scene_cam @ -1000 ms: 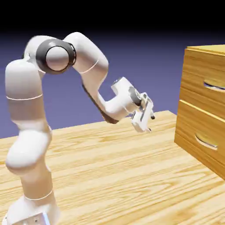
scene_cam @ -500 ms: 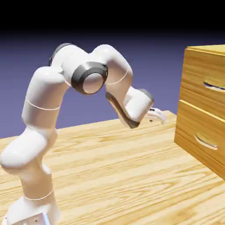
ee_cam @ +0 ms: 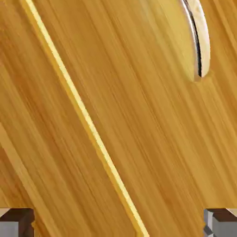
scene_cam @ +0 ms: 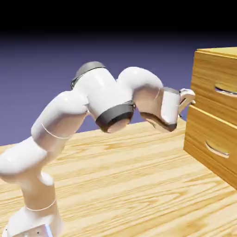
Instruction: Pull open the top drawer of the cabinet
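As the white jointed arm (scene_cam: 109, 95) has swung toward the light oak-grain cabinet (scene_cam: 198, 76), its two-finger gripper (ee_cam: 118, 223) now nears the fronts, fingers wide apart, probably still needing alignment. The upper oak-grain drawer, with its curved silver handle (scene_cam: 227, 90), sits closed at the exterior view's right; only the hand view reveals both grey fingertips (ee_cam: 16, 223).

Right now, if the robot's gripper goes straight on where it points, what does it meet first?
Probably the cabinet's wooden front, near the pale seam, not the silver handle. How far away it is, I cannot tell.
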You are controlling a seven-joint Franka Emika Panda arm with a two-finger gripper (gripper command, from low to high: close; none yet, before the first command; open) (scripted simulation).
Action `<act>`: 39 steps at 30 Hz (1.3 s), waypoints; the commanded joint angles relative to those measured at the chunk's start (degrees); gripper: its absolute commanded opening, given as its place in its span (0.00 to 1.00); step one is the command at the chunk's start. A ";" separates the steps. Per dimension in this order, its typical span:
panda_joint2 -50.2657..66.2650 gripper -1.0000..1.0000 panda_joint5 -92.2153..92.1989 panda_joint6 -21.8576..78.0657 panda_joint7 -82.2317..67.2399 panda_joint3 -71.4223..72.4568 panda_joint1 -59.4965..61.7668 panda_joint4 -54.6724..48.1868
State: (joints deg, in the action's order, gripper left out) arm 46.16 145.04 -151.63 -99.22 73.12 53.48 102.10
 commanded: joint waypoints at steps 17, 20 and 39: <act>14.11 0.00 15.87 -2.21 -21.87 4.06 -3.91 -21.85; 12.92 0.00 16.36 -0.76 -20.58 5.28 -1.14 -17.70; 5.20 0.00 16.85 10.64 -12.04 25.24 31.76 21.74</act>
State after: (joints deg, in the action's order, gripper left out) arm 51.37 161.79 -140.97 -111.20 98.36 85.27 123.79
